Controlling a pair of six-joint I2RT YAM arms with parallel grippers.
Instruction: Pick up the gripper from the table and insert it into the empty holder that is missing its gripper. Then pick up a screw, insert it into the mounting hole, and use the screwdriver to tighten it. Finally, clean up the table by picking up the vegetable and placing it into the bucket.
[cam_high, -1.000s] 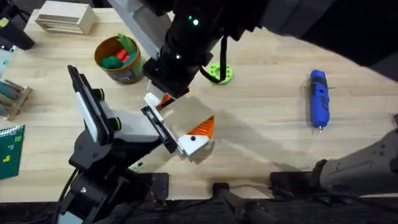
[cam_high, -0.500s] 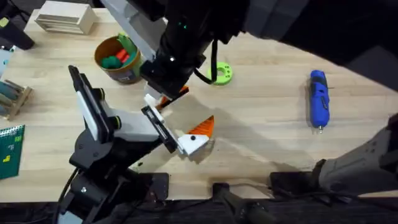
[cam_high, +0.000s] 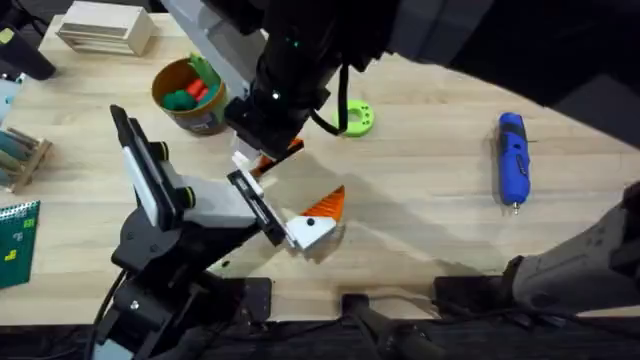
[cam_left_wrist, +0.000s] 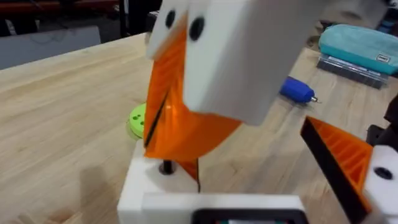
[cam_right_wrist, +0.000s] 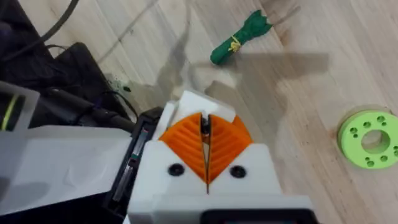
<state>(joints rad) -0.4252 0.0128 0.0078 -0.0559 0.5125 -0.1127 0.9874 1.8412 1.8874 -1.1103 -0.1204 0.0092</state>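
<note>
Overhead view of a wooden desk (cam_high: 430, 215). The right arm reaches in from the upper right to the centre. Its right claw (cam_high: 268, 150) is clenched, orange pads pressed together, apparently on a small screw. It holds the screw at the mounting hole of the white holder (cam_left_wrist: 155, 190), which already has its orange gripper in it.

The left claw (cam_high: 285, 185) lies spread wide at centre, presenting that holder like a fixture.

The blue screwdriver (cam_high: 512, 158) waits at right and the bucket (cam_high: 190, 95) at upper left. In the right wrist view, the dark-green vegetable (cam_right_wrist: 239, 38) lies on the desk.
</note>
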